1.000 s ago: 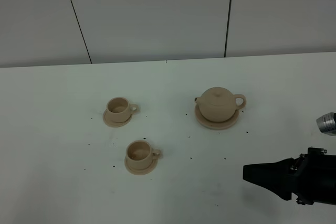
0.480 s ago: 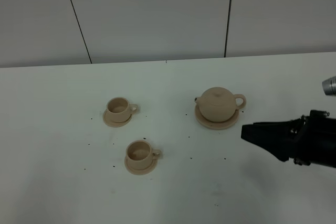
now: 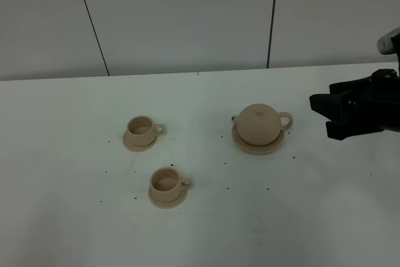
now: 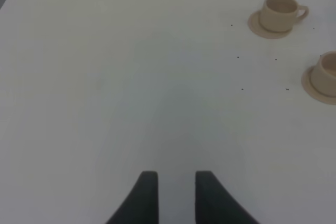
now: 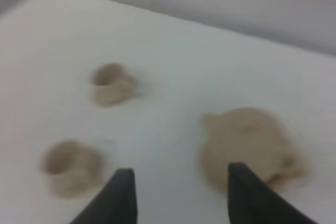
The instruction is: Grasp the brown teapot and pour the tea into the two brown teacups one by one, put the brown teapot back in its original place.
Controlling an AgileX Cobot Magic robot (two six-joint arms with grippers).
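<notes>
Centrally, brown teapot (image 3: pixel 259 124): stood upright on wide saucer (image 3: pixel 257 149), handle pointing right.
Teacups: far cup (image 3: pixel 141 128) and near cup (image 3: pixel 166 182) stood left of the teapot.
Right gripper (image 3: pixel 320 115): jaws spread wide, empty, near the teapot's right, not touching.
Left gripper (image 4: pixel 176 174): jaws slightly parted, empty.

exterior: high, looking down | wrists: low, oblique | shared: teacups (image 3: pixel 142 130)

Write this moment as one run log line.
phase: before grasp | right end effector: open, empty, near teapot handle, no contact | teapot: on saucer | teacups: upright, untouched
</notes>
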